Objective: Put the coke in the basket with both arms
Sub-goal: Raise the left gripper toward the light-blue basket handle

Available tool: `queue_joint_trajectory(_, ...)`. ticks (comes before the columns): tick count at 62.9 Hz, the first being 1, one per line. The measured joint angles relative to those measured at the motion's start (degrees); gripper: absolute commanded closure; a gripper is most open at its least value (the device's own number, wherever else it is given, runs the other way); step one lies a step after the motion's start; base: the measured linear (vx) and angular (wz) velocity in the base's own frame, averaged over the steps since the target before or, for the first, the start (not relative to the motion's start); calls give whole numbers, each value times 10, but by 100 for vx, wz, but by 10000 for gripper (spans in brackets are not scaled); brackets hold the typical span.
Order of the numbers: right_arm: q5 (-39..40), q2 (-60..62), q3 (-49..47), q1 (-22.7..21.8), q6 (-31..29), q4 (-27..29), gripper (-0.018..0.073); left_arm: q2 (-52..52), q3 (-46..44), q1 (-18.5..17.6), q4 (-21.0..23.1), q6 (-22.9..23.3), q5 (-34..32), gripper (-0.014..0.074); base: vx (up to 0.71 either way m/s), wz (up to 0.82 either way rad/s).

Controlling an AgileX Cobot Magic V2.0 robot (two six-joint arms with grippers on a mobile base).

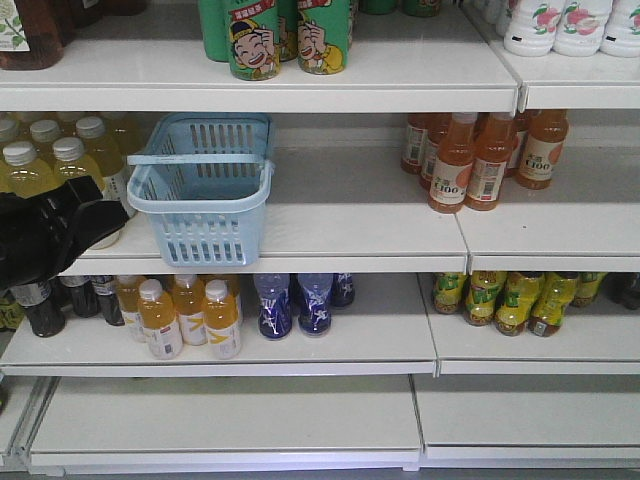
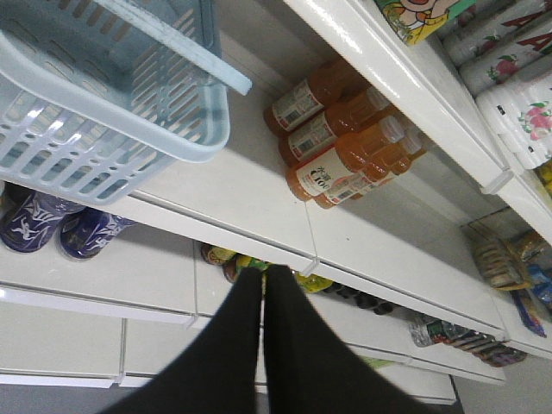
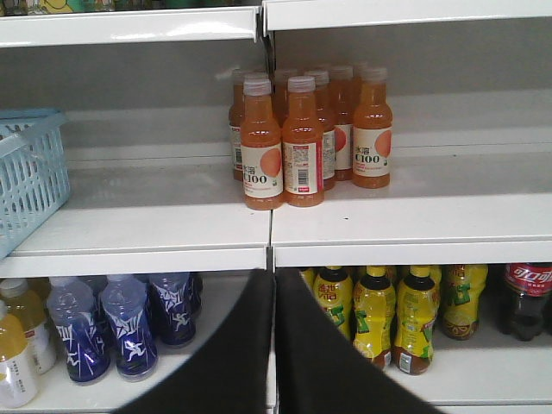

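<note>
**A:** Where does the basket sit?

**B:** The basket [image 1: 205, 190] is on the middle shelf [image 1: 370, 235], one handle lying across its open top. Its front wall seems to reach the shelf's front lip, though the angle makes that hard to judge.

**A:** And the coke?

**B:** The right wrist view shows it. The one cola bottle [image 3: 526, 297] in sight is dark with a red band. It stands a shelf lower than the basket and far to its right.

**A:** What about the grippers?

**B:** The left gripper [image 2: 263, 274] has its fingers drawn to a thin slit with nothing between them. It hangs just left of the basket, in front of the yellow bottles [image 1: 50, 160]. The right gripper [image 3: 274, 274] is pinched the same way and holds nothing. It is out in front of the shelving, to the right of the basket, and faces the orange bottles [image 3: 302, 138].

**A:** How much room is there?

**B:** A wide stretch of white shelf runs from the basket's right wall to the orange bottles. There is a gap between the basket's rim and the upper shelf [image 1: 400, 85]. The blue bottles [image 1: 300, 305] stand a shelf below the basket, slightly to its right.
</note>
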State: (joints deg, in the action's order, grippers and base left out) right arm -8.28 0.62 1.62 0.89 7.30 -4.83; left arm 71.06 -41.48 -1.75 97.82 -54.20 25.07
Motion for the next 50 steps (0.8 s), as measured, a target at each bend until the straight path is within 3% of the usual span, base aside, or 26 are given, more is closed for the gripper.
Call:
queue_joint_trajectory(23,0,0,0,0,0,0,564,13,0,0,1,0,-33,602,0,0)
queue_joint_trajectory(50,0,0,0,0,0,0,564,111,0,0,1,0,12,585,0,0)
